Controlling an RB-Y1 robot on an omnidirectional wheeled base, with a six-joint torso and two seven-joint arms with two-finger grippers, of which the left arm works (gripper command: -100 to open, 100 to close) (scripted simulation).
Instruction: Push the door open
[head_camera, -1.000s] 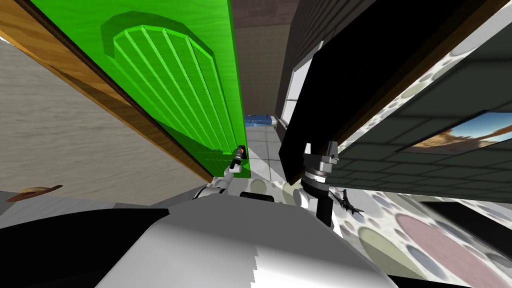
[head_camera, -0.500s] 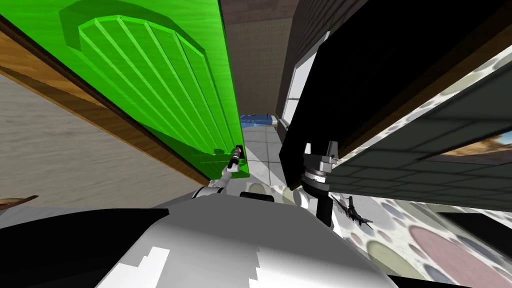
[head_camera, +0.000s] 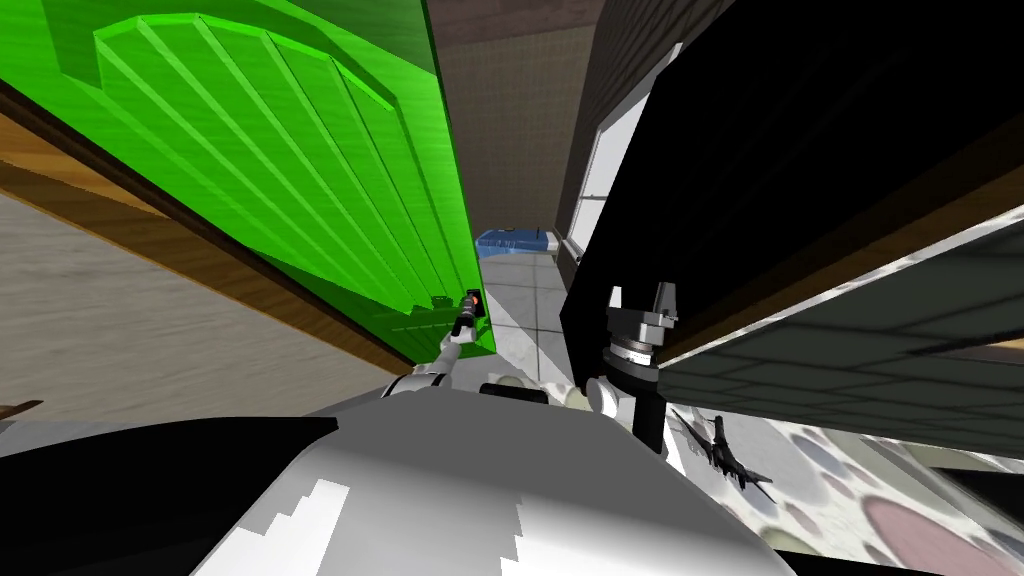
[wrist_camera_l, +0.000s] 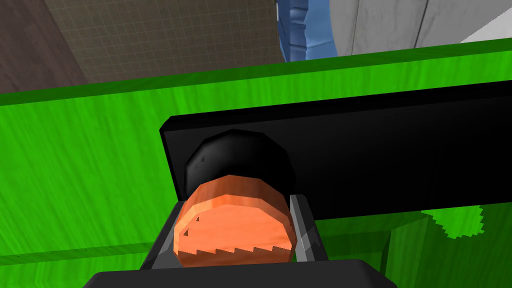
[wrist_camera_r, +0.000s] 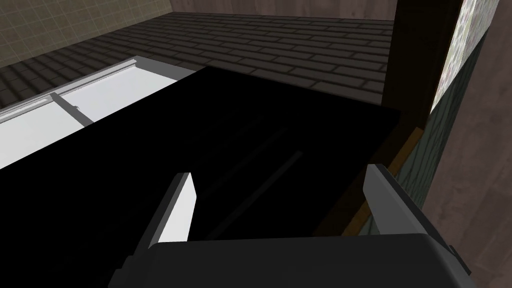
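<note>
Green door (head_camera: 300, 170) is standing ajar on the robot's left, with the left gripper (wrist_camera_l: 235, 205) clamping its orange knob (wrist_camera_l: 232, 227).
The knob is sitting on a black round base against a black plate (wrist_camera_l: 375, 155) near the door's free edge, and the two grey fingers (wrist_camera_l: 301, 220) are pressing its sides. In the head view the left arm is reaching forward to that edge, low on the door, where the left gripper (head_camera: 470, 305) is meeting it. A wooden frame (head_camera: 120, 215) is running along the door's far left side. Past the free edge a gap is showing pale floor tiles (head_camera: 520, 300) and a blue object (head_camera: 510, 240) further in. The right gripper (wrist_camera_r: 280, 185) is hanging with its fingers spread wide, holding nothing, in front of a black panel (wrist_camera_r: 250, 150) beside a white window (wrist_camera_r: 80, 110).
</note>
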